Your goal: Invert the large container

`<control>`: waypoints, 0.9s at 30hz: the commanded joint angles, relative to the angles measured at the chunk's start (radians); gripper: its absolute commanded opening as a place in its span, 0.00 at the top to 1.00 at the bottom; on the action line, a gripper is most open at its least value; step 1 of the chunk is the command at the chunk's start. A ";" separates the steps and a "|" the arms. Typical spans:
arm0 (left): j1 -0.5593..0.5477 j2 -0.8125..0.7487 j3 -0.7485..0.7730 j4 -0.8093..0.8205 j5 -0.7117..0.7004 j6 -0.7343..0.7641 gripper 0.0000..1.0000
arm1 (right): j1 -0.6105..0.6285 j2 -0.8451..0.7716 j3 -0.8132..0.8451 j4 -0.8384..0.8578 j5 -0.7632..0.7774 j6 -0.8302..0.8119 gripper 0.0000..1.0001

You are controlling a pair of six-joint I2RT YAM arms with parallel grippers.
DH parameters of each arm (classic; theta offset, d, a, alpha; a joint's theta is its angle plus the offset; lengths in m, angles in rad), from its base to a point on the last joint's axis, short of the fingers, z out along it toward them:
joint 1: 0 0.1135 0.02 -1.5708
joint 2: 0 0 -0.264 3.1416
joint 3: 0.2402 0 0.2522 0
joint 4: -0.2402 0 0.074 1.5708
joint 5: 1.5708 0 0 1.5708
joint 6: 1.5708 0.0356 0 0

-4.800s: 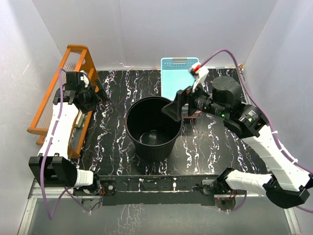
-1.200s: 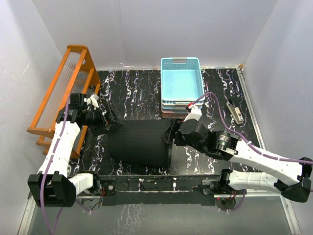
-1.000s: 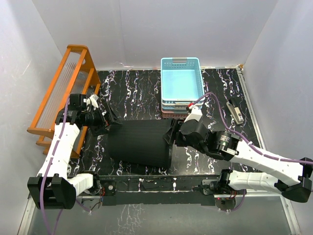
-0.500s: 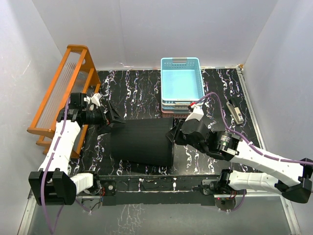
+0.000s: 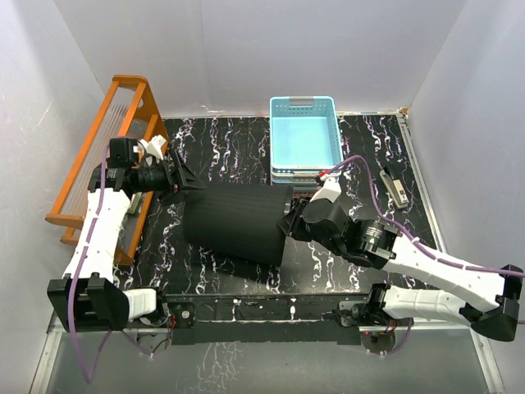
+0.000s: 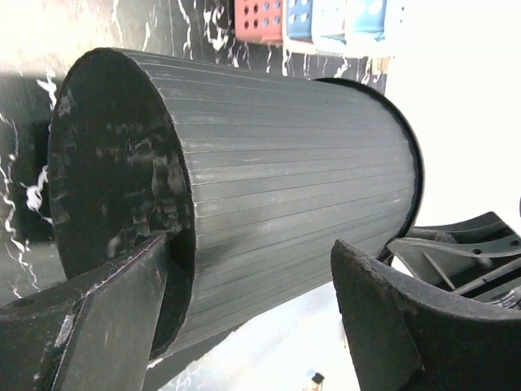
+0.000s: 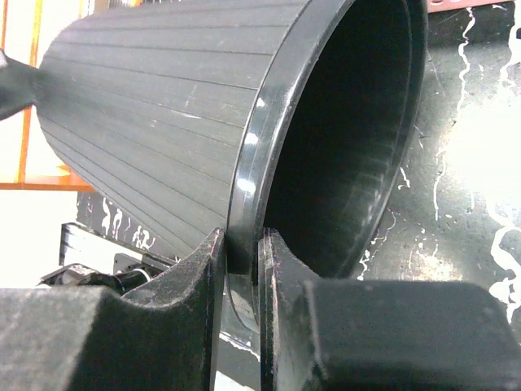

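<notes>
The right claw (image 7: 242,246) is gripping the rim of the large container (image 7: 163,98). One finger is sitting inside the mouth and the other is pressing on the ribbed outside, so the jaws are clamped on the rim wall. The container is held on its side above the marbled table (image 5: 361,148), with its open mouth facing this claw and its closed base pointing away, towards the left claw (image 6: 251,252).

The left claw is waiting at the base end with its jaws spread wide and holding nothing. The edge of the base is showing just past its lower finger, and I cannot tell whether the two are touching. Beyond the right claw a blue basket (image 5: 303,135) is topping a stack, and behind the left claw an orange rack (image 5: 123,107) is standing along the table's edge.

The turn-over is looking roughly half done, and the step in hand is bringing the bin from its side to mouth-down. The next move is likely calling for the right claw to roll the rim down to the table while the left claw is raising or steadying the base. The bin must be kept from dropping on its round side.
</notes>
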 commanded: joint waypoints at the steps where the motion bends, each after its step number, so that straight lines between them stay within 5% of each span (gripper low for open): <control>1: -0.027 0.001 0.140 -0.044 0.221 -0.006 0.25 | 0.009 0.052 -0.039 0.166 -0.114 0.008 0.95; 11: -0.055 0.037 0.258 -0.007 0.287 -0.017 0.28 | 0.009 0.124 -0.119 0.328 -0.262 0.026 0.98; 18: -0.056 0.019 0.201 0.168 0.356 -0.139 0.28 | 0.005 0.169 -0.167 0.425 -0.273 0.027 0.96; 27: -0.056 -0.006 0.187 0.176 0.367 -0.137 0.28 | -0.009 0.225 -0.214 0.622 -0.337 0.001 0.96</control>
